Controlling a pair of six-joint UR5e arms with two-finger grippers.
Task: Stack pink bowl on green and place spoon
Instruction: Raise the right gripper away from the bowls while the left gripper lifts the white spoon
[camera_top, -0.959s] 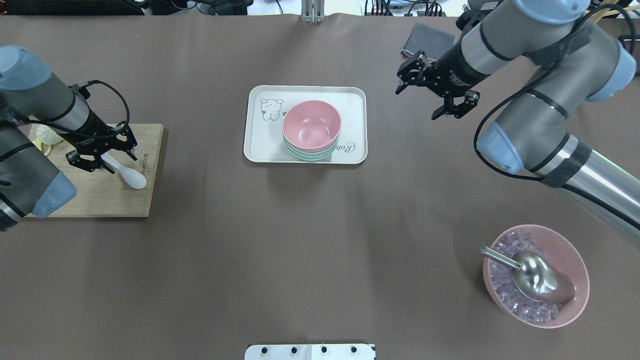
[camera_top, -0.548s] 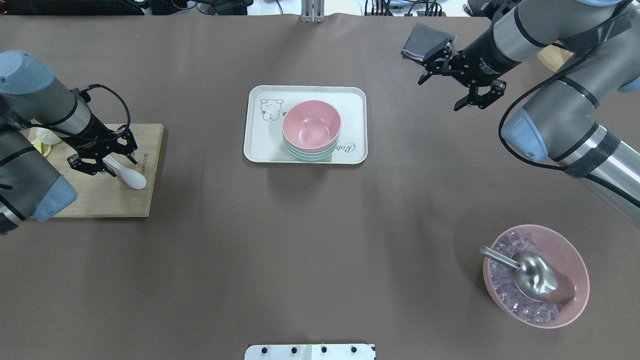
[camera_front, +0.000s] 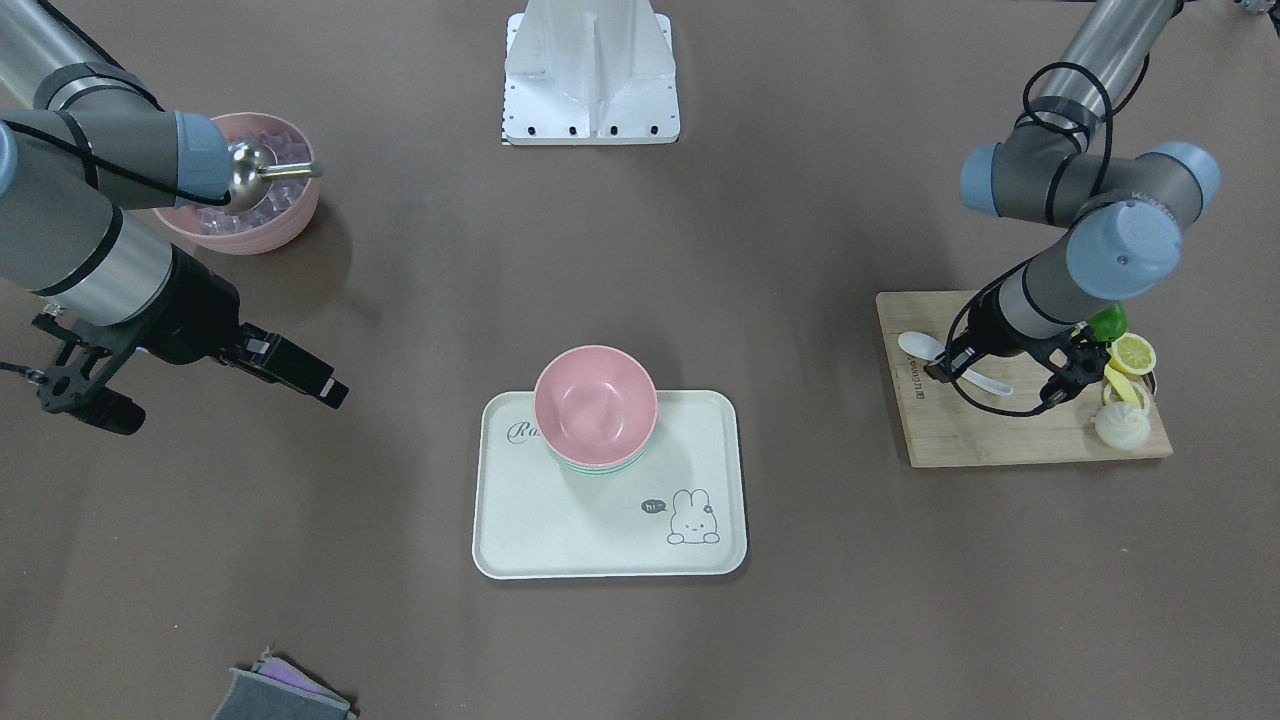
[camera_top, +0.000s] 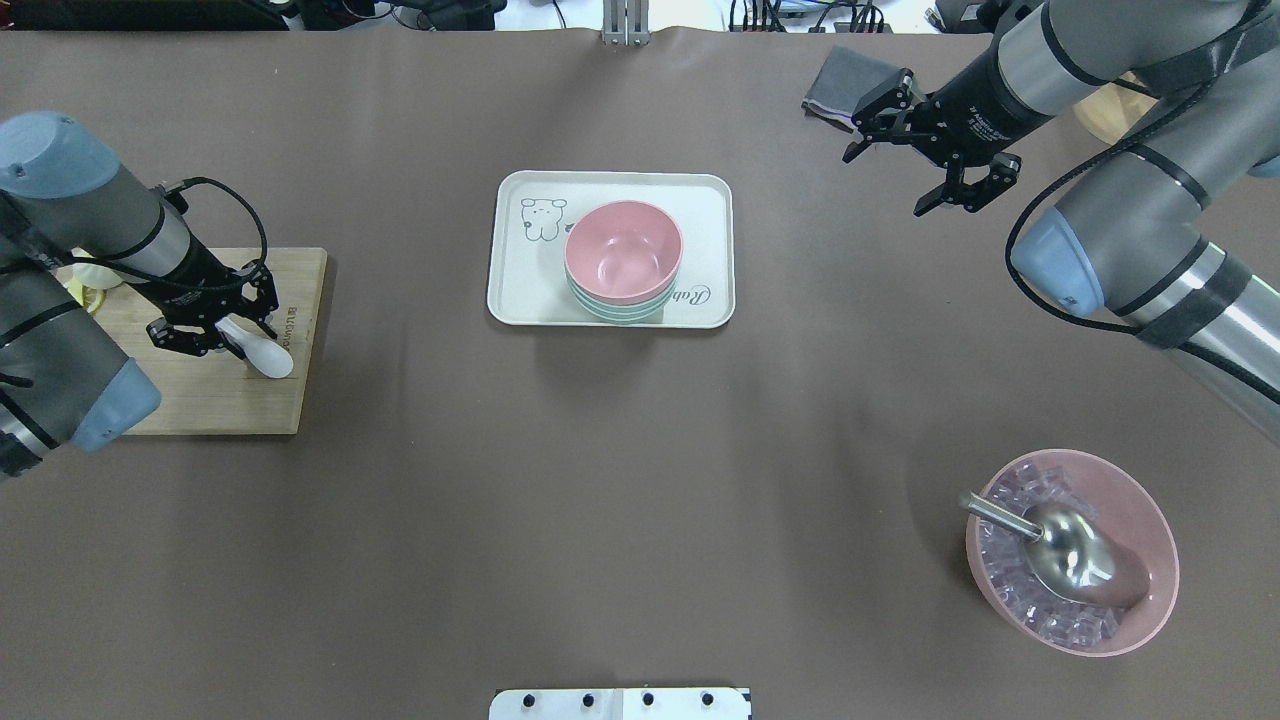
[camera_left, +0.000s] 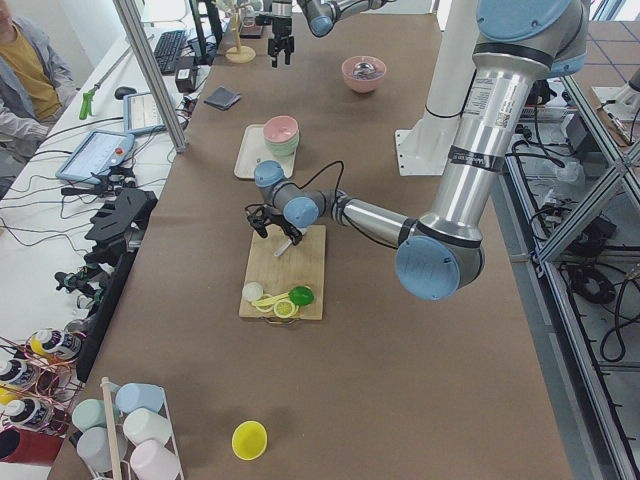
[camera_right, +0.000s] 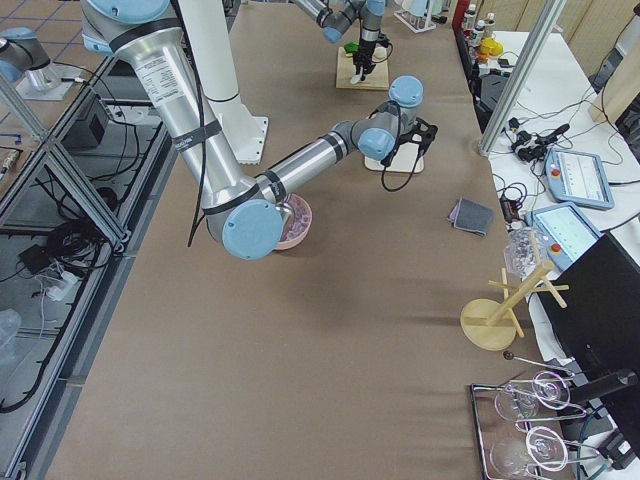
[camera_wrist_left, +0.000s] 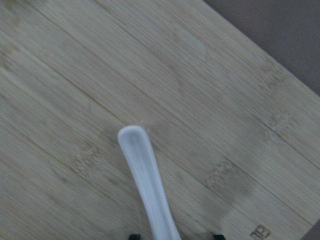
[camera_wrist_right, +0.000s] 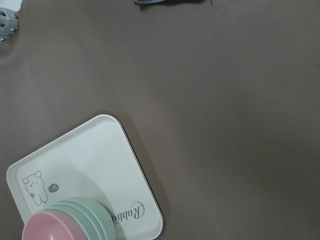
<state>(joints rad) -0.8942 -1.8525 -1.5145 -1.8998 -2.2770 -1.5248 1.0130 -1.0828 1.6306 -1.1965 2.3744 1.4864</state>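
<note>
The pink bowl (camera_top: 622, 250) sits stacked on the green bowls (camera_top: 612, 309) on the white tray (camera_top: 520, 290). The white spoon (camera_top: 264, 354) lies on the wooden cutting board (camera_top: 210, 400) at the far left. My left gripper (camera_top: 214, 326) is low over the spoon's handle, open, with a finger on each side. In the left wrist view the handle (camera_wrist_left: 145, 185) runs between the fingertips without touching them. My right gripper (camera_top: 928, 160) is open and empty, raised above the table to the right of the tray.
A second pink bowl (camera_top: 1150, 520) with ice cubes and a metal scoop (camera_top: 1075, 560) stands at the near right. A grey cloth (camera_top: 845, 80) lies at the far right. Lemon pieces and other food (camera_front: 1125, 365) sit on the board's outer end.
My right gripper has moved away from the tray, to the right and toward the far edge. My left gripper has shifted slightly along the spoon's handle toward its bowl end.
</note>
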